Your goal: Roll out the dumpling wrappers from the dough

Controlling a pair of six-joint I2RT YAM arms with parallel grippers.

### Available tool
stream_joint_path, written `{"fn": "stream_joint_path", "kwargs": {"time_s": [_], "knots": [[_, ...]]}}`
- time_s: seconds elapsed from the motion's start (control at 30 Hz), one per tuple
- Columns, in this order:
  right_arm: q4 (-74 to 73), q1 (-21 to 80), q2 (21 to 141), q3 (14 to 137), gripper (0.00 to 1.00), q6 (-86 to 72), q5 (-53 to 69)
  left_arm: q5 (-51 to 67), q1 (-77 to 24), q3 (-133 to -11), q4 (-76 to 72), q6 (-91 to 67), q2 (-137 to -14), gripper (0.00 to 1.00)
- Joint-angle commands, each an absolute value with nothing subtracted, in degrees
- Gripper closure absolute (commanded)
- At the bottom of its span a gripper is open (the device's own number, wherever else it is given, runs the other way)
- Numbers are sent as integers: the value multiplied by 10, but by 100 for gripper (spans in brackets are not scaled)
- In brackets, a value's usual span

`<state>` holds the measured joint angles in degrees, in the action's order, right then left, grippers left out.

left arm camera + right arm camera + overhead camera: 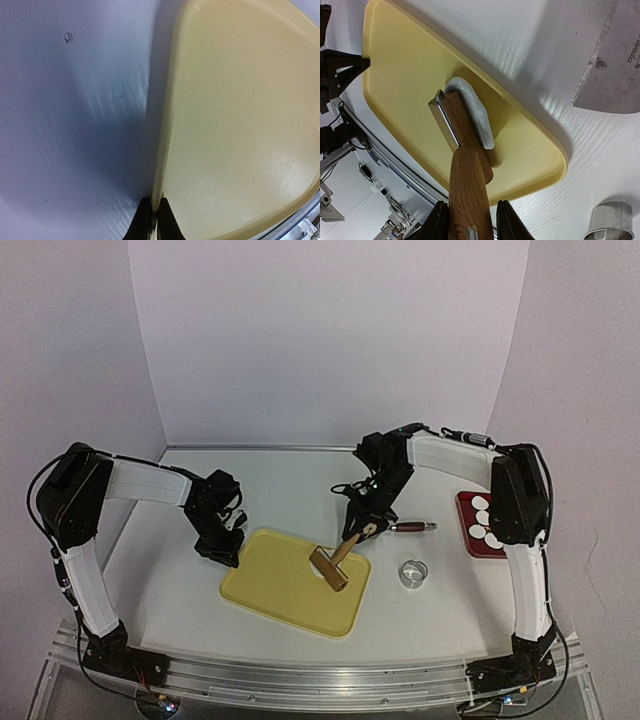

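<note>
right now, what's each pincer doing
left pincer: closed, pinching the rim of the yellow tray
right pincer: closed on the handle of the wooden roller

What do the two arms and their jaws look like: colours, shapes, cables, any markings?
The left arm and the right arm look alike: white tube-like links joined by blocky black joints, on black bases. Thin black cables loop along each arm. The jaws are black; in the left wrist view they narrow to thin tips. No markings can be read on them.
</note>
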<state>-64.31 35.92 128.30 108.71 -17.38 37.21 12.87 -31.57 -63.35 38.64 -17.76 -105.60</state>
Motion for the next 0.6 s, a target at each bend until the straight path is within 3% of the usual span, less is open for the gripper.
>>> {"fn": "stream_joint_path", "kwargs": {"time_s": [0.0, 0.57], "knots": [[-685, 387, 1387, 1023, 100, -173, 138, 93, -318, -640, 356, -202, -1092, 100], [-685, 388, 1393, 1013, 100, -169, 126, 92, -318, -641, 356, -208, -1092, 100]]}}
